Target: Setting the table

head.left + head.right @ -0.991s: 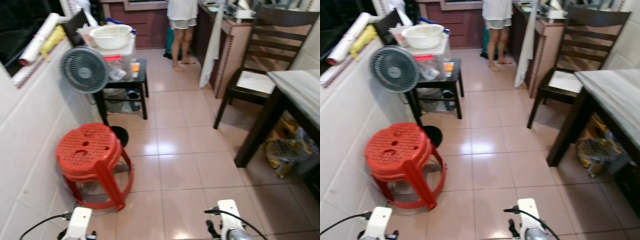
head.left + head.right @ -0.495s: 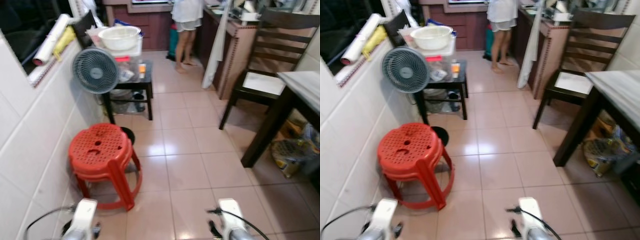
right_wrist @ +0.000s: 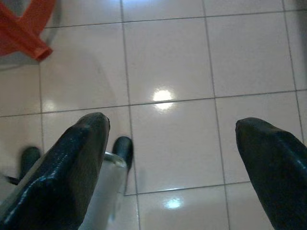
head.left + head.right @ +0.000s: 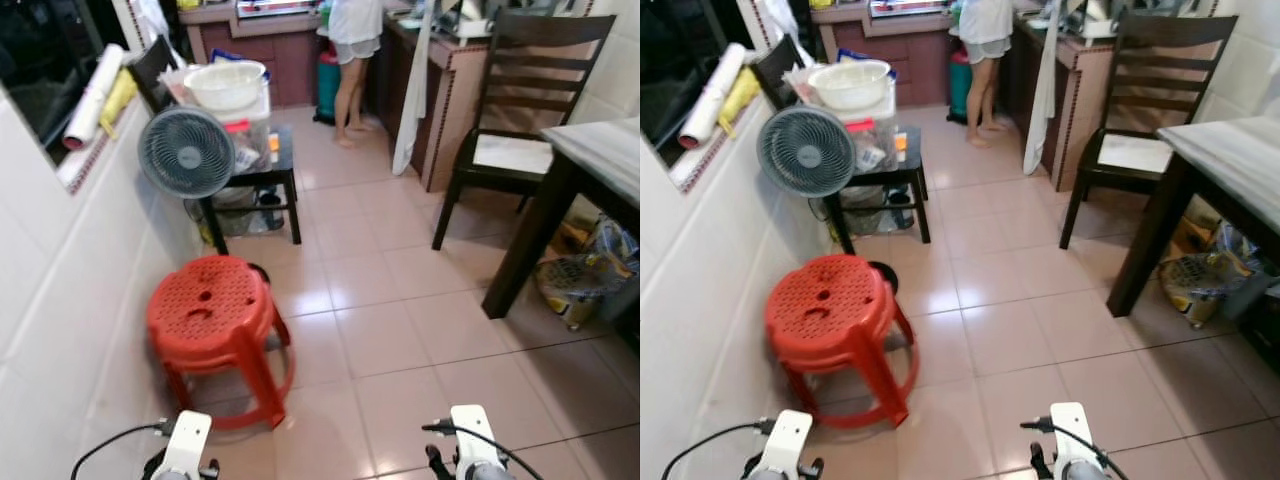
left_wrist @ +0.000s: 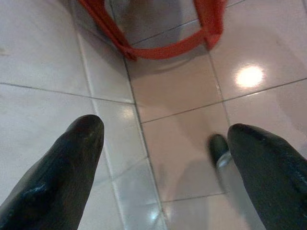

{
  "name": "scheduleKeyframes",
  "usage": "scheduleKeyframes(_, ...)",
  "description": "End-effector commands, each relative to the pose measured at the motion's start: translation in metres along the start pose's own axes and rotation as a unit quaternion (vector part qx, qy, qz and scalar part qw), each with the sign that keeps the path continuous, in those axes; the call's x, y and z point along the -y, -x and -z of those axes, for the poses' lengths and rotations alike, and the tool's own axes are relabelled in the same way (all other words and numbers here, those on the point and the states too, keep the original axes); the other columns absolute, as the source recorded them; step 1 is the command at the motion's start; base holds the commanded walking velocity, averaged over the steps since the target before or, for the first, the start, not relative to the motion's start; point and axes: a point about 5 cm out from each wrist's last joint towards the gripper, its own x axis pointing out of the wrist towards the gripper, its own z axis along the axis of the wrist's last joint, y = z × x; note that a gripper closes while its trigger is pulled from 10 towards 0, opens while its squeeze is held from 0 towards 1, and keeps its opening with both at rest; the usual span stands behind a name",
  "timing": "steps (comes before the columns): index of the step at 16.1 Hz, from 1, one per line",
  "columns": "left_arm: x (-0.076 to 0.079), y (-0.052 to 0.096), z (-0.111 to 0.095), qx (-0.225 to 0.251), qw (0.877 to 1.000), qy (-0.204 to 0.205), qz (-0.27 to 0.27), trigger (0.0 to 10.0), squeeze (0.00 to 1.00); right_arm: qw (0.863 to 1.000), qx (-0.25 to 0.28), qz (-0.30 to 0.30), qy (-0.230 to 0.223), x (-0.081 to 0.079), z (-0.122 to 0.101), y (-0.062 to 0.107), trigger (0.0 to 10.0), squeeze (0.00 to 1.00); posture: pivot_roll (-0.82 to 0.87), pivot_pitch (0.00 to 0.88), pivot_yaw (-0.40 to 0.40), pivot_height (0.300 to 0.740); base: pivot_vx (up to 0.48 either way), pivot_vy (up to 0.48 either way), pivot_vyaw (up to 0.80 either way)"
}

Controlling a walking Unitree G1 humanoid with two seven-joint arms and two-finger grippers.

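Both grippers, left gripper (image 5: 163,158) and right gripper (image 3: 172,158), are hanging with jaws wide over the pink tiled floor (image 4: 400,340); the grey-topped dark-legged desk (image 4: 600,160) is standing ahead-right, across the floor from a red plastic stool (image 4: 215,310).

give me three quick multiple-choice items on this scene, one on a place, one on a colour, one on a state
1. Where is the bowl?
A. on the stool
B. atop the box on the black side table
C. on the chair

2. What colour is the stool?
A. red
B. blue
C. white

3. How are the two claws?
A. both shut on plates
B. left shut, right open
C. both open, holding nothing

Answers:
1 B: the bowl sits on the box on the side table, behind the fan.
2 A: the stool by the wall is red.
3 C: the left claw and right claw have fingers wide apart over bare floor.
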Motion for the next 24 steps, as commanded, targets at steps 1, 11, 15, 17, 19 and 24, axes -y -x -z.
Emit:
scheduleKeyframes(1, -0.007, 0.001, 0.007, -0.007, 1.000, -0.007, -0.008, 10.0, 0.00, 1.000, 0.013, -0.011, -0.003, -0.008, -0.009, -0.002, 10.0, 0.00, -0.16, 0.000, 0.049, 0.740, 0.000, 0.000, 0.00)
scheduleKeyframes(11, -0.029, 0.003, 0.011, -0.003, 0.997, 0.060, -0.039, 10.0, 0.00, 0.995, 0.040, -0.069, 0.064, -0.032, -0.037, -0.006, 10.0, 0.00, -0.02, 0.000, -0.040, 0.740, 0.000, 0.000, 0.00)
scheduleKeyframes(15, -0.028, 0.005, 0.021, -0.015, 0.996, 0.072, -0.050, 10.0, 0.00, 0.991, 0.067, -0.091, 0.066, -0.044, -0.058, -0.007, 10.0, 0.00, 0.01, 0.000, -0.055, 0.740, 0.000, 0.000, 0.00)
scheduleKeyframes(17, -0.030, 0.005, 0.022, -0.014, 0.996, 0.069, -0.053, 10.0, 0.00, 0.992, 0.074, -0.086, 0.046, -0.047, -0.065, -0.007, 10.0, 0.00, 0.00, 0.000, -0.036, 0.740, 0.000, 0.000, 0.00)
scheduleKeyframes(19, -0.031, 0.005, 0.020, -0.009, 0.997, 0.055, -0.051, 10.0, 0.00, 0.994, 0.074, -0.076, 0.023, -0.047, -0.065, -0.007, 10.0, 0.00, -0.02, 0.000, -0.018, 0.740, 0.000, 0.000, 0.00)
scheduleKeyframes(24, -0.029, 0.000, -0.011, 0.027, 0.998, 0.039, -0.028, 10.0, 0.00, 0.997, 0.044, -0.031, -0.062, -0.034, -0.040, -0.007, 10.0, 0.00, -0.09, 0.000, 0.036, 0.740, 0.000, 0.000, 0.00)
